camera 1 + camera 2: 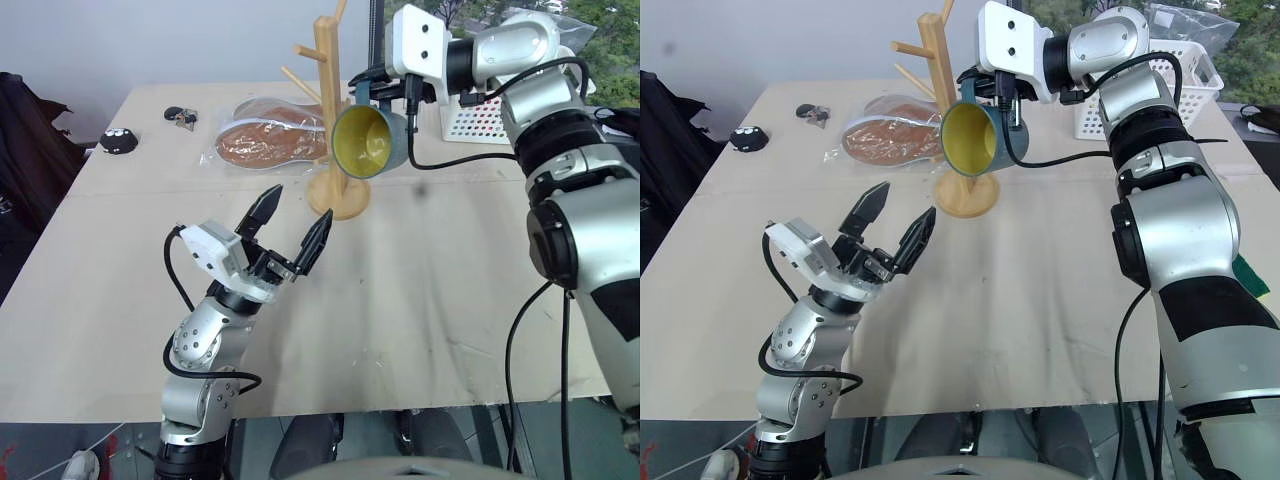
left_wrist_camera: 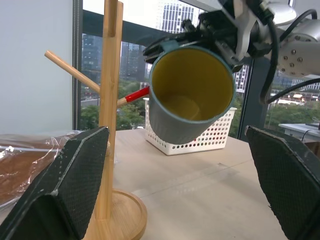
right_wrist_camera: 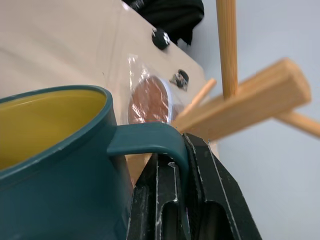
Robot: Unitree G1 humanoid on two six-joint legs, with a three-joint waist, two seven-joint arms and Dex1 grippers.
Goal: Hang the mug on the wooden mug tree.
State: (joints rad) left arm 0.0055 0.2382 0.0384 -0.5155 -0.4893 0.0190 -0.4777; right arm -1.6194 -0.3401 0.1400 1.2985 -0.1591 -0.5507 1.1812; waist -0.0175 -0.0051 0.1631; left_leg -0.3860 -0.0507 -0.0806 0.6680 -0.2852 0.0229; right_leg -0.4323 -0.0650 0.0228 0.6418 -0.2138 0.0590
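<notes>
1. Our right claw point(image 3: 182, 200) is clamped on the mug's point(image 1: 368, 141) handle, holding it tipped sideways just beside the mug tree point(image 1: 331, 120).
2. Our left claw point(image 1: 290, 222) hovers wide open and empty above the desk point(image 1: 420, 300).

I see the mug point(image 1: 370, 141) as smooth glazed ceramic, teal outside and glossy yellow inside, next to the wooden mug tree point(image 1: 330, 110) of pale, matt, bare wood. The worktop point(image 1: 420, 290) looks like matt light board, and the white basket point(image 1: 1140, 100) like perforated plastic. My left claw point(image 1: 292, 222) has black fingers point(image 2: 75, 180) with a rough, finely textured pad surface, and a crinkly clear plastic bag point(image 1: 265, 140) shines beside the tree.
</notes>
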